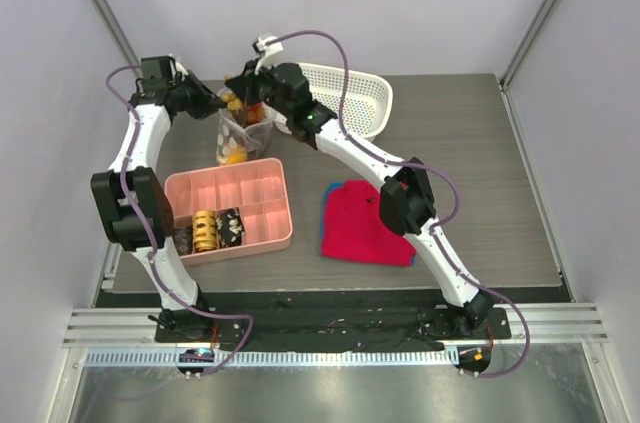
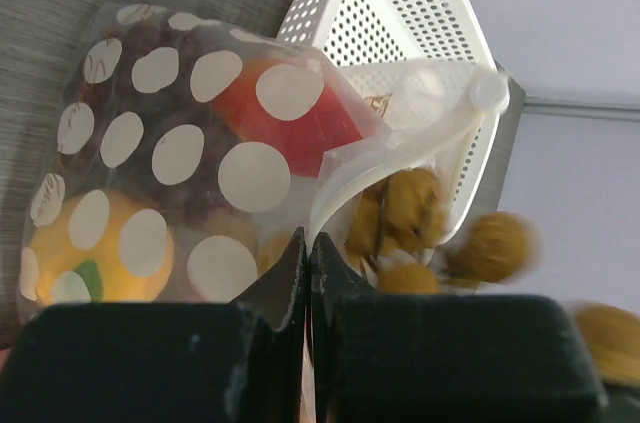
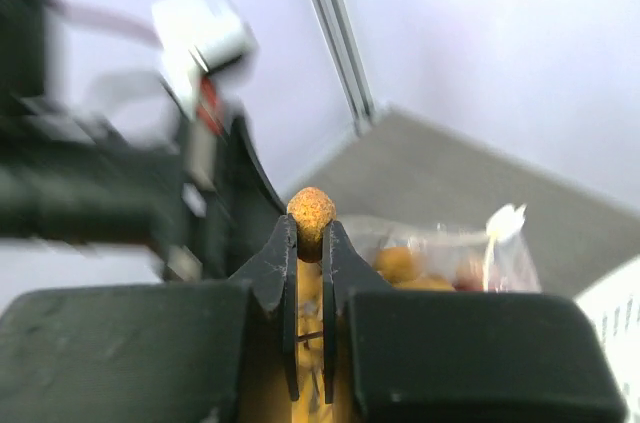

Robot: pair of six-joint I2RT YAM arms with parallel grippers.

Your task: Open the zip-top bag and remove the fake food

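Over the table [image 1: 480, 173], the zip-top bag [image 1: 240, 138] is upright, mouth up.

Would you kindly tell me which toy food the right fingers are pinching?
The tan-brown ball cluster, clamped between those fingers; the red piece and orange-yellow fruit sit inside the zip-top bag.

The left arm [image 1: 142, 143] climbs from its base at 7 o'clock, folds at the elbow and reaches toward 11 o'clock. The right arm [image 1: 355, 151] stretches long from 5 o'clock to the same spot. There the left hand [image 2: 307, 243] is pinched tight on the edge of the zip-top bag [image 2: 180, 143] — the right hand [image 3: 310, 235] is clamped on a tan ball of the fake food [image 3: 311, 205].
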